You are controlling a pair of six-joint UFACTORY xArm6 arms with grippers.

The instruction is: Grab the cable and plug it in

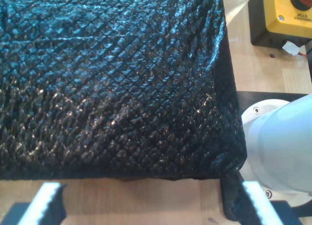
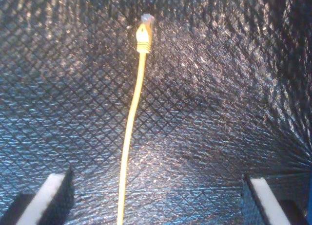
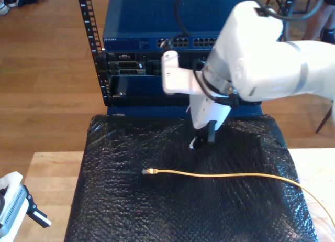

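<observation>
The yellow cable (image 3: pixel 220 175) lies across the black quilted mat (image 3: pixel 131 210), running in from the exterior view's right. Its clear plug (image 3: pixel 147 171) rests on the mat near the middle. In the second wrist view the cable (image 2: pixel 131 118) runs between my second gripper's open fingers up to the plug (image 2: pixel 146 20), and nothing is held. My second gripper (image 2: pixel 158 203) (image 3: pixel 201 141) hangs above the mat, just behind the cable. My first gripper (image 1: pixel 152 205) (image 3: pixel 32 211) is open over the wooden table at the exterior view's lower left, facing a corner of the mat (image 1: pixel 112 88).
A blue network switch (image 3: pixel 157 43) with rows of ports (image 3: pixel 194 42) sits in a rack behind the mat. A yellow emergency-stop box (image 1: pixel 287 10) and a white arm housing (image 1: pixel 282 147) stand on the wooden table (image 1: pixel 263 69) beside the mat's corner.
</observation>
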